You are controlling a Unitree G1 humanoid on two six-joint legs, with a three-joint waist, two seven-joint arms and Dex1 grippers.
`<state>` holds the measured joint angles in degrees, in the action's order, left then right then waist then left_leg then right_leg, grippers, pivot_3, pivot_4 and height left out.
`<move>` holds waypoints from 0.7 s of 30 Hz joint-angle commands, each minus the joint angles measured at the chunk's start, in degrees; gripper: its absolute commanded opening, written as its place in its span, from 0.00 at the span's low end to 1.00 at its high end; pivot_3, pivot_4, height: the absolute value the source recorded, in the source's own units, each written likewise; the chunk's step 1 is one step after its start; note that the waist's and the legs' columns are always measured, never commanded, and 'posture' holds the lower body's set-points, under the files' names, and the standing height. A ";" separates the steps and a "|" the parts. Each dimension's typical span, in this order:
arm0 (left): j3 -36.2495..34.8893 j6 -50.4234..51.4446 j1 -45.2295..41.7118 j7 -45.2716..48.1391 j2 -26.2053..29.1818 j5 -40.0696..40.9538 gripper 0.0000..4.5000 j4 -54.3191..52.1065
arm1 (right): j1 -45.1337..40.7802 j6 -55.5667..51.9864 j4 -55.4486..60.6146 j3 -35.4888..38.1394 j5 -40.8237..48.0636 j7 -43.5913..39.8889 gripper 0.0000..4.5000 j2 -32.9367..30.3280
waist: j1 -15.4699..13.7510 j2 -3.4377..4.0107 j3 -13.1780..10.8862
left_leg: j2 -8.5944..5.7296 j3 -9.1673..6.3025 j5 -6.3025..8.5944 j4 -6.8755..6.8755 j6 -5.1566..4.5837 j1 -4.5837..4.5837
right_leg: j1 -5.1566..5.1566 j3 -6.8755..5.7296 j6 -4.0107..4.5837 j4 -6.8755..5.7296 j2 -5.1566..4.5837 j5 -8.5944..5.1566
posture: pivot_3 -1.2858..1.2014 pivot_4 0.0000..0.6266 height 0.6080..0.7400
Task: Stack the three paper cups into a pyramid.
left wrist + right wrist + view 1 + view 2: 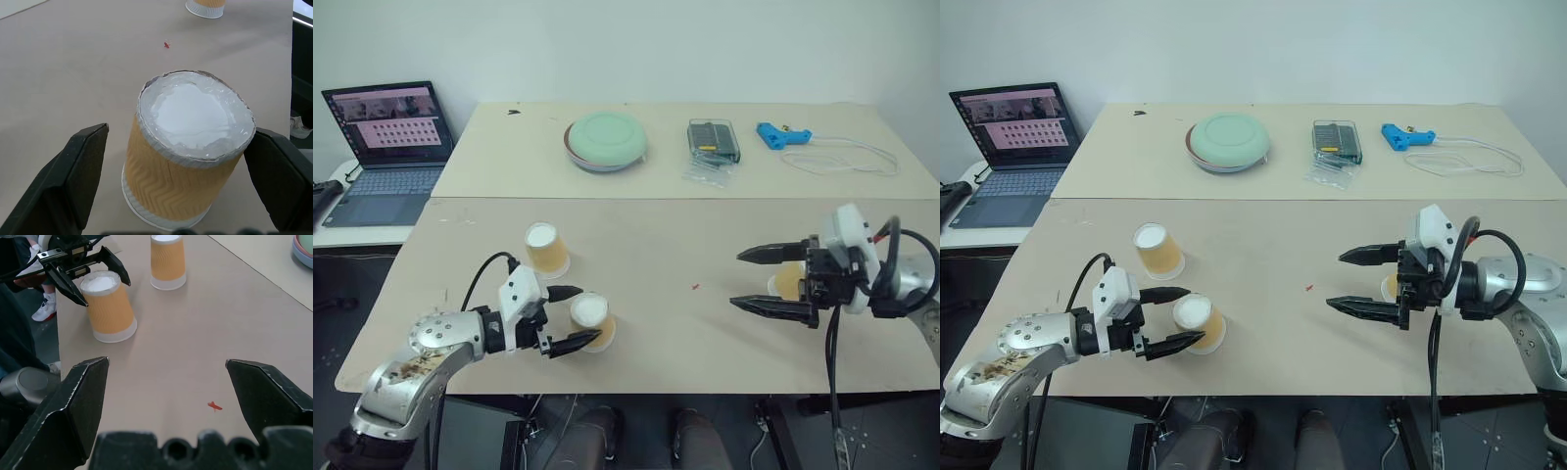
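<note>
Near counter (646, 323): wide bare stretch between the two arms, marked by a small red speck (695, 287); free passage there.

Left gripper (566, 318), fingers spread wide, straddles an inverted paper cup (590, 321); a slim gap shows on each side of that cup. Second cup (547, 249) stands near, at about 11 o'clock from the first.

Right gripper (762, 280), fingers spread, has nothing between the tips; third cup (789, 283) sits behind them, partly hidden by the wrist.

Far counter at 12 o'clock: green bowl (605, 141), clear box (713, 140), blue tool (781, 135) with white cord (842, 157), well apart from the cups. Laptop (386, 152) at 10 o'clock.
</note>
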<state>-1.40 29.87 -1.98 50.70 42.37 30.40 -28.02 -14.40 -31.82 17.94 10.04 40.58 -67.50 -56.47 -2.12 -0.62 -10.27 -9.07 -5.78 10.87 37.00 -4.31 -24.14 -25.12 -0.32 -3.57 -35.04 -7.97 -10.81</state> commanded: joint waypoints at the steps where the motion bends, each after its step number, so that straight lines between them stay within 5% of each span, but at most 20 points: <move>1: -0.15 -1.61 -0.88 0.00 -0.52 -0.47 0.99 -0.36 | -1.15 1.78 -0.04 0.47 -0.81 -0.70 1.00 0.48 | -0.01 0.00 0.00 | 0.00 0.00 0.00 0.00 0.00 0.00 | 0.00 0.00 0.00 0.00 0.00 0.00 | 0.52 0.24 0.92; 10: 0.98 -1.57 -1.56 0.38 -1.44 -1.33 0.99 -0.07 | -1.33 1.51 0.43 1.08 -1.63 -0.26 1.00 1.22 | -0.01 0.00 0.00 | 0.00 0.00 0.00 0.02 0.01 0.01 | 0.00 0.01 0.01 -0.04 0.01 0.01 | 0.52 0.24 0.92; 13: 1.03 -1.49 -1.83 0.51 -1.50 -1.29 0.83 -0.03 | -1.17 1.37 0.63 1.36 -1.62 0.04 1.00 1.34 | -0.01 0.00 0.00 | 0.00 0.00 -0.01 0.04 0.01 0.01 | 0.00 0.01 0.01 -0.06 0.02 0.01 | 0.52 0.24 0.92; 17: 1.25 -1.38 -2.13 0.63 -1.40 -1.51 0.48 0.15 | -0.82 1.22 0.94 1.64 -1.69 0.52 1.00 1.46 | 0.02 0.00 0.00 | 0.00 0.00 -0.01 0.05 0.01 0.01 | 0.00 0.02 0.02 -0.07 0.02 0.02 | 0.52 0.24 0.92; 21: 1.59 -1.60 -2.70 0.72 -1.41 -1.96 0.48 0.78 | -0.60 0.92 1.27 2.08 -1.41 1.03 1.00 1.61 | -0.01 0.00 0.00 | 0.00 0.00 -0.01 0.06 0.01 0.01 | 0.00 0.02 0.02 -0.06 0.03 0.02 | 0.52 0.24 0.92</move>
<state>0.11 29.83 -3.92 51.04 40.92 29.08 -26.64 -14.87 -31.50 17.49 9.78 38.51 -66.86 -54.88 -2.13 -0.62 -10.27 -9.07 -5.79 10.86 37.05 -4.30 -24.13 -25.12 -0.30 -3.54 -35.10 -7.94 -10.78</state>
